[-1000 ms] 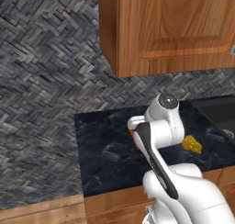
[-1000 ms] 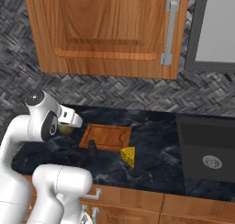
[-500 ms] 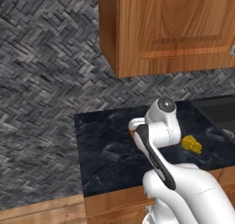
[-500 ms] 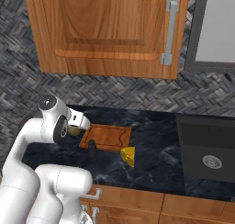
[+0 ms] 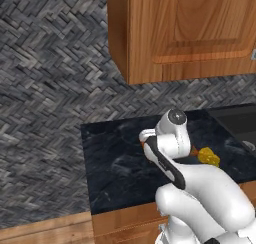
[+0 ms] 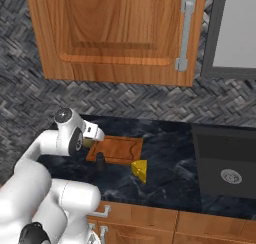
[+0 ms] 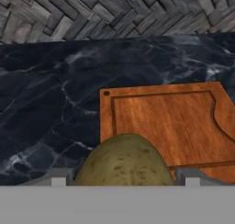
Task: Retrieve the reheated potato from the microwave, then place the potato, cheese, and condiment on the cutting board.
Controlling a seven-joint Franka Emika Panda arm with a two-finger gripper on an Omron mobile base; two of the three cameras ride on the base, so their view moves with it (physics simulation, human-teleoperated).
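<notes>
While the gripper (image 7: 120, 182) held the potato (image 7: 121, 161) between its spread jaws, the olive-tan ball sat low over the near left corner of the cutting board (image 7: 174, 122), above the dark marble counter (image 7: 50, 103). In the right base view, the condiment (image 6: 100, 161) stood just in front of the board's near edge and the cheese (image 6: 140, 170) lay near its right corner, both off the board. Farther right was a dark sink (image 6: 225, 163), and behind stood the herringbone wall (image 6: 150, 100) and the wooden cabinet (image 6: 120, 33).

wood cabinet (image 6: 120, 33) above black marble counter (image 6: 170, 173)
</notes>
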